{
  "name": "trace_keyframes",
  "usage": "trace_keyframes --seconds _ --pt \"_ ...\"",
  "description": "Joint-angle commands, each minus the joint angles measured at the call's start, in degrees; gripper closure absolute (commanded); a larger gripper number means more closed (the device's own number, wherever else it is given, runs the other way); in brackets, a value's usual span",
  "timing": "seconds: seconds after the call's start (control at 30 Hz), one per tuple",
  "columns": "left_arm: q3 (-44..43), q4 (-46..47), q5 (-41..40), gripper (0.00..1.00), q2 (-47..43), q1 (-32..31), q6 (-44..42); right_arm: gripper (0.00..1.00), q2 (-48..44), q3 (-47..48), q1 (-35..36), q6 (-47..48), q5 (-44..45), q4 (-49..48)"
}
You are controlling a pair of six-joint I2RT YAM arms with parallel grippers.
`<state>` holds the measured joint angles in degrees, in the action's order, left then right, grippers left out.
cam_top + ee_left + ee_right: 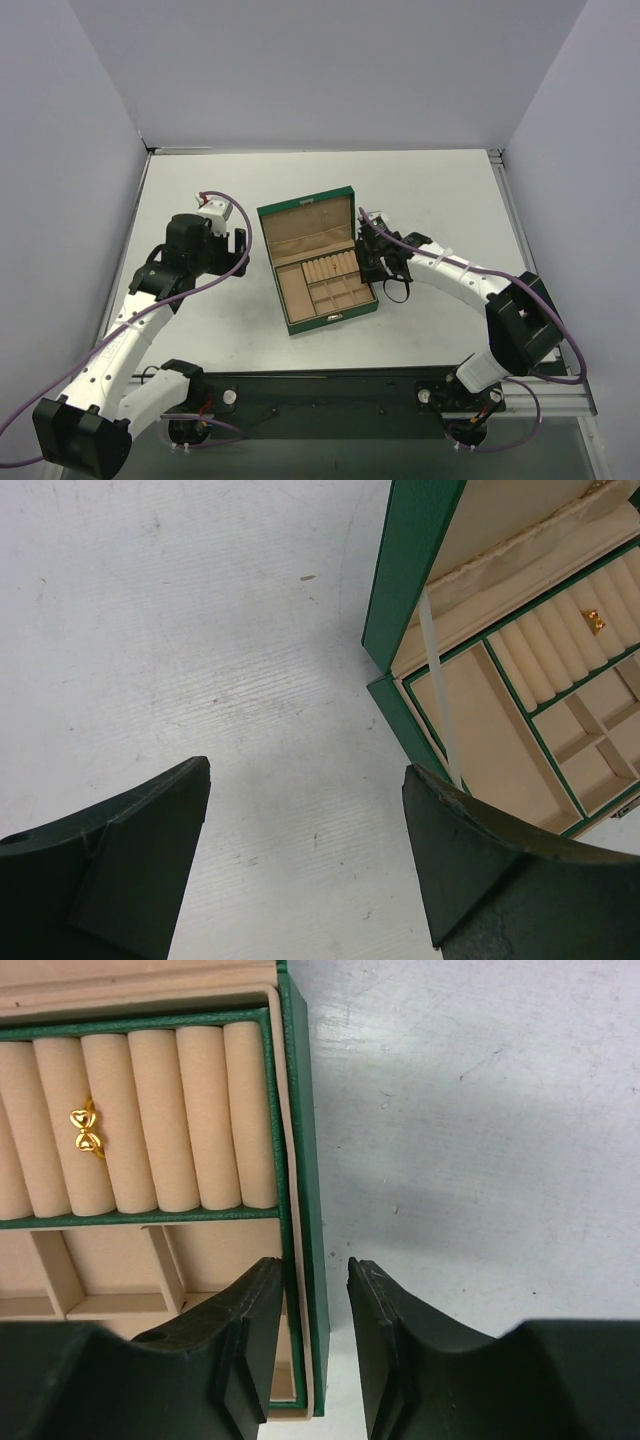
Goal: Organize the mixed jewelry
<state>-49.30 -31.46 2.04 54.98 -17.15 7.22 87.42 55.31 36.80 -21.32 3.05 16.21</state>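
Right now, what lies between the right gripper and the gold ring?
Right wrist view: tan rolls and a green divider lie between the ring and the right gripper.

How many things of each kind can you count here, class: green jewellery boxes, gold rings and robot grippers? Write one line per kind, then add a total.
Green jewellery box: 1
Gold ring: 1, sitting in the ring rolls
Robot grippers: 2, the left gripper and the right gripper
Total: 4

left arm bent, left tool (308, 780) spread wide | right arm extended, right tool (312, 1270) fingers narrowly apart
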Motion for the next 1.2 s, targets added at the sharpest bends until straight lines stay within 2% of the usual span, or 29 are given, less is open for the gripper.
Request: trace_keyframes --seconds 0.0,0.13,0.27,0.43,0.57,0.87,1.17 --pt "-0.4 1.8 0.8 0.12 0.0 0.3 -0.5 0.66 -1.6 -1.1 -0.3 -1.1 2.3 -0.8" --pt "-0.4 1.8 0.8 0.12 -0.1 0.3 -0.4 0.69 0.0 -1.4 -0.3 -1.4 2.1 -2.0" --pt "-0.4 1.7 0.8 0.12 -0.1 0.3 -0.5 0.82 0.9 -1.5 -0.5 -1.6 2.0 -2.6" --pt "-0.4 1.7 0.7 0.12 0.1 0.3 -0.5 0.89 0.1 -2.1 -0.9 -1.8 2.1 -2.6" --pt "-0.4 1.7 0.9 0.12 0.1 0.3 -0.5 0.99 -1.5 -3.1 -1.5 -1.4 2.7 -2.2" --pt "-0.4 1.7 0.9 0.12 0.4 0.3 -0.5 1.00 -6.3 -5.7 -2.3 -2.8 4.9 0.2" --pt "-0.5 1.8 1.0 0.12 0.3 0.3 -0.5 1.00 -10.6 -10.0 -3.3 -12.2 9.1 2.4"
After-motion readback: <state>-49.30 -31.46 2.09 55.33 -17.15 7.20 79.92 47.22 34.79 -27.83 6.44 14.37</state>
